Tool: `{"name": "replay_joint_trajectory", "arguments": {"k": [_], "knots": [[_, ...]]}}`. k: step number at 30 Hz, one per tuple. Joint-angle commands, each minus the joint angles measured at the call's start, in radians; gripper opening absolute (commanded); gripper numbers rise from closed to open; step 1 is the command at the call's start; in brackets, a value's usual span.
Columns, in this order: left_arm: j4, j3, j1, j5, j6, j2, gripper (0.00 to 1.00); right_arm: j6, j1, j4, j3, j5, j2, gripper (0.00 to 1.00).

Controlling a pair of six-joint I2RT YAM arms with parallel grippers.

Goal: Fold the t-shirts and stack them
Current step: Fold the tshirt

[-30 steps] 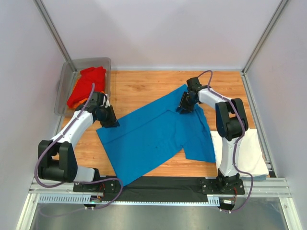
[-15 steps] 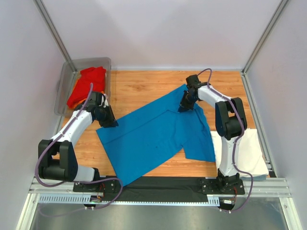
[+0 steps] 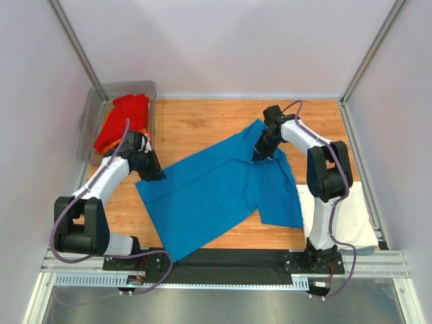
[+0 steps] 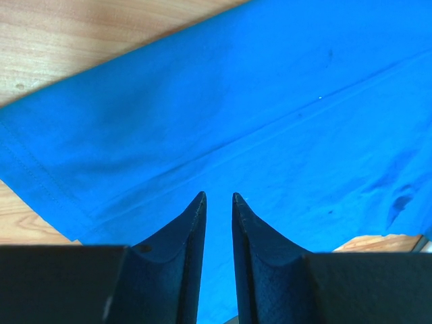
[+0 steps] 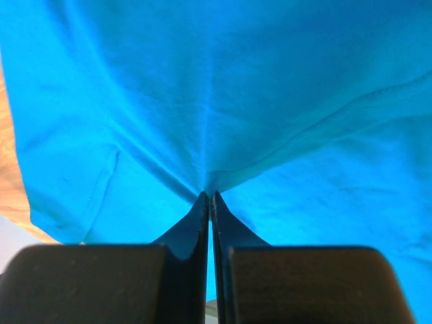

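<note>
Soft, creased blue t-shirt point(image 3: 216, 196)

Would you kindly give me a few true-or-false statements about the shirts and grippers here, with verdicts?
1. The right gripper is shut on the blue shirt. True.
2. The red shirt lies on top of the blue shirt. False: it is in the tub at the far left.
3. The left gripper is shut tight. False: its jaws stand slightly apart over the blue shirt.
4. A white shirt lies at the near right. True.
</note>
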Motion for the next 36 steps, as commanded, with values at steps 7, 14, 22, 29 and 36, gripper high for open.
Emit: {"name": "replay_joint_trajectory", "arguments": {"k": [7,14,22,29,36], "knots": [[0.028,-0.025,0.017,0.010,-0.008,-0.032,0.29,0.162,0.032,-0.005,-0.088,-0.139,-0.057,0.15],[0.025,-0.017,0.020,0.029,0.004,0.000,0.31,-0.221,-0.068,0.047,0.049,0.064,-0.103,0.69],[0.062,-0.005,0.020,0.049,-0.015,0.061,0.31,-0.476,-0.110,0.294,0.256,0.113,0.101,0.52],[0.091,-0.042,0.020,0.067,-0.019,0.087,0.30,-0.494,-0.110,0.254,0.638,0.066,0.386,0.64],[0.085,-0.036,0.020,0.053,-0.025,0.115,0.30,-0.479,-0.111,0.303,0.712,0.050,0.465,0.63]]}}
